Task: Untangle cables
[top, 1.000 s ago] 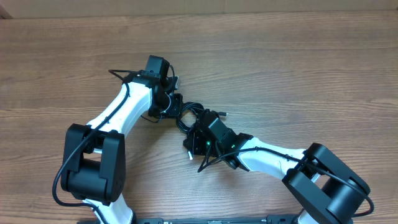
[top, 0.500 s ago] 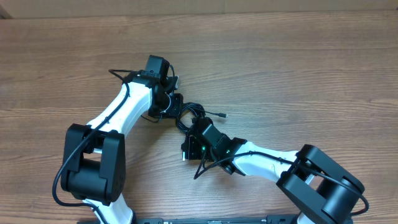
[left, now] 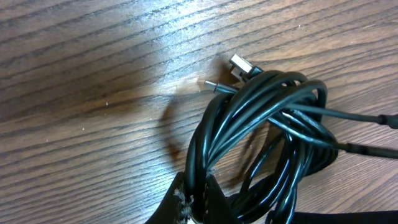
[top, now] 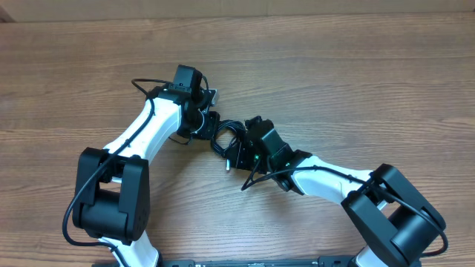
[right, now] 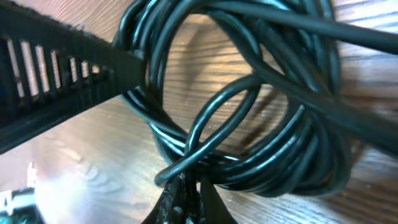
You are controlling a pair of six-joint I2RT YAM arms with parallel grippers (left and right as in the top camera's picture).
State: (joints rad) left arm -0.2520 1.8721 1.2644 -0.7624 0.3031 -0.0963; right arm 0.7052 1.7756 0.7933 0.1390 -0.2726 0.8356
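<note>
Overhead view shows both grippers meeting at the cables, a little left of the table's middle. Over the last second both sets of jaws have pinched shut. The left gripper has kept its place at the left side of the tangle. The right gripper has swung farther from the bases and now bears on the tangle's near right side.

In the left wrist view, the left gripper nips a few black strands at the lower edge of the cables. A silver plug pokes out at the far side. In the right wrist view, the right gripper clamps strands where loops of the cables cross.

This probably means each arm now has its own hold, so pulling apart can begin. The coil is still tightly wound and nothing is separated yet.

Bare wood lies wide to the right, left and far side. The far edge of the table is well away. On the near side the arms' own links crowd the space, so drawing the strands outward and away looks the freer path.
</note>
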